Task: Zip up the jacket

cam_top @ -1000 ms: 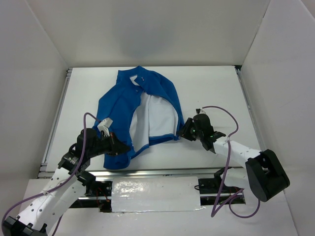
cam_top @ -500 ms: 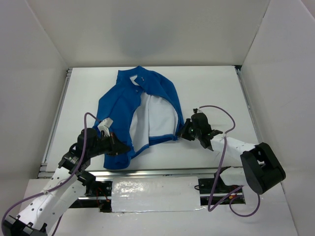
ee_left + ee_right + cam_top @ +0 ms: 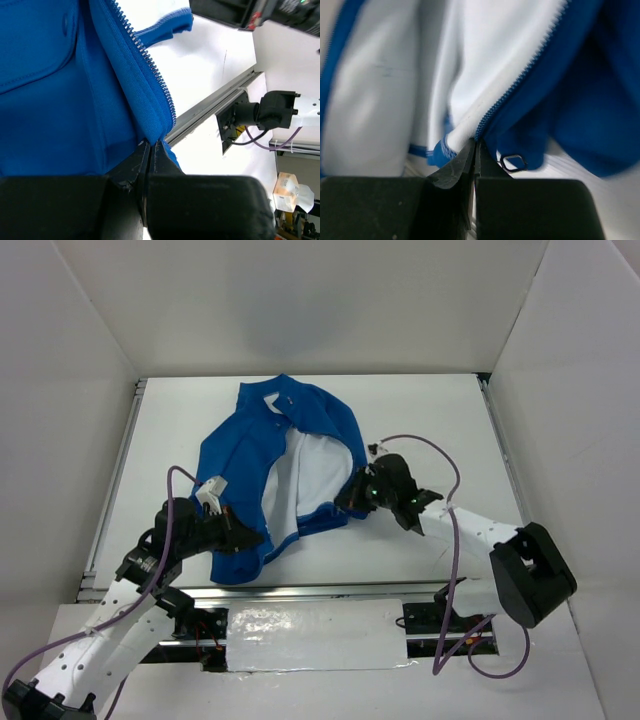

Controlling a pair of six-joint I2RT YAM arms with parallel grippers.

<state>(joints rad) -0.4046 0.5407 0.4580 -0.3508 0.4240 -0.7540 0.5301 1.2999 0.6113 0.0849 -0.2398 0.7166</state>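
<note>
Enclosure: white walls on three sides of a white tabletop (image 3: 430, 420), with a grey metal rail (image 3: 300, 590) along its near edge.

Item under inspection: a small royal-blue soft fabric jacket (image 3: 250, 455) lying on the tabletop, front unzipped and spread, so that its white inner lining (image 3: 315, 475) faces up between the two sets of jaws. The collar lies at the end far from both; the hem lies at the jaws.

Left gripper (image 3: 245, 538): jaws pressed together, pinching the blue hem corner of one front panel. In the left wrist view the dark row of zipper teeth (image 3: 145, 55) runs along that panel's edge straight away from the jaws, and the rail passes just beyond them.

Right gripper (image 3: 352, 495): jaws pressed together, pinching the lower edge of the other front panel, where white lining meets blue fabric. In the right wrist view this panel's zipper teeth (image 3: 520, 85) rise from the jaws, and a small dark metal ring (image 3: 512, 162) hangs from the blue fabric just beside them.

The two pinched corners lie well apart.
</note>
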